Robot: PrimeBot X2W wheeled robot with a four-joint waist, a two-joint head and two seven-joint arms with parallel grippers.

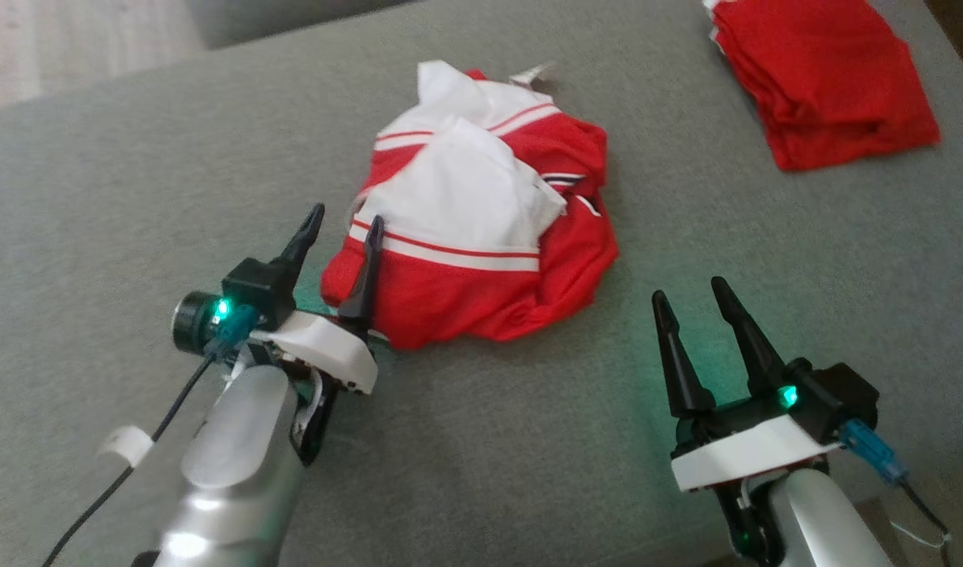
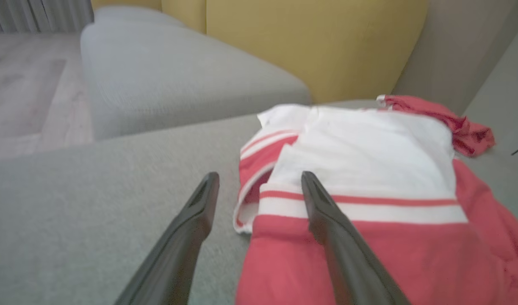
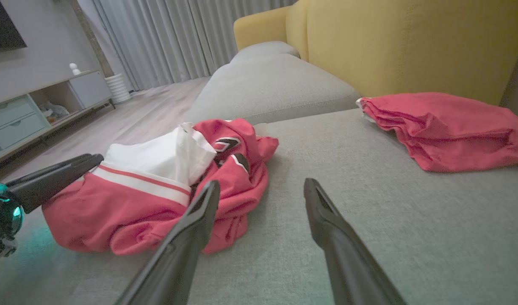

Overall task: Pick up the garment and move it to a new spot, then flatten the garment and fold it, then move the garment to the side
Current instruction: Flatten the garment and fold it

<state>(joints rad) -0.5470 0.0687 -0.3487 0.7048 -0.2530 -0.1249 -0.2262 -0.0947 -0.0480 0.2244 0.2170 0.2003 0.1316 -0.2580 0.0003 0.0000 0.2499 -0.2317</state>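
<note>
A crumpled red and white garment [image 1: 481, 228] lies bunched in the middle of the grey sofa seat [image 1: 135, 197]; it also shows in the left wrist view [image 2: 360, 169] and the right wrist view [image 3: 157, 186]. My left gripper [image 1: 346, 224] [image 2: 259, 180] is open at the garment's left edge, one finger over the red cloth and the other over bare cushion. My right gripper [image 1: 690, 293] [image 3: 261, 184] is open over bare cushion to the right of the garment, nothing between its fingers. The left gripper's fingers [image 3: 51, 178] appear at the left of the right wrist view.
A folded red cloth pile [image 1: 827, 79] [image 3: 449, 127] lies at the back right of the seat. A yellow sofa back [image 3: 411, 46] rises behind. A second grey cushion [image 2: 178, 76] and wooden floor [image 2: 26, 93] lie to the left.
</note>
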